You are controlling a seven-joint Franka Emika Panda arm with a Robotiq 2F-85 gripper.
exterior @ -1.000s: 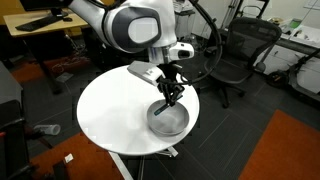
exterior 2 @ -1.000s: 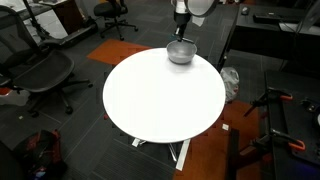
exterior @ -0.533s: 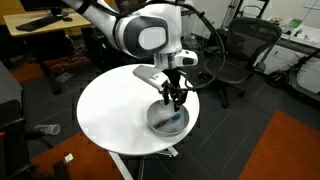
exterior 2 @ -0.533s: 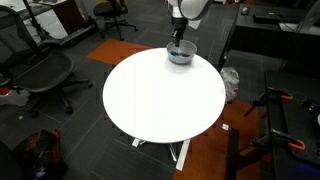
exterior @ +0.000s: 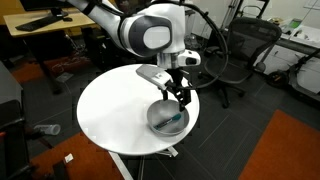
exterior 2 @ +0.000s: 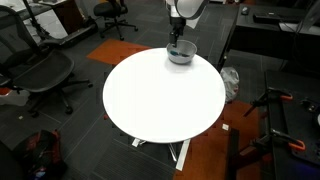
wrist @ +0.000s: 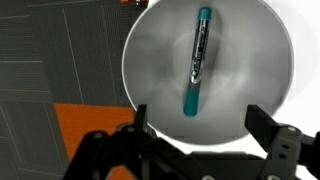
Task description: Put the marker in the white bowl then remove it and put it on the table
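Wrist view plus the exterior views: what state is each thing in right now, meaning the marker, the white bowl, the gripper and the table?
marker: lying flat inside the white bowl, not gripped.
white bowl: upright on the table, holding the marker.
gripper: open and empty, above the bowl, clear of the marker.
table: carries the bowl close to its edge.

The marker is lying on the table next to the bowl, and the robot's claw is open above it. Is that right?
Not quite. The marker lies inside the bowl, not on the table next to it. The wrist view shows this plainly. The rest is right: the gripper is open above it.
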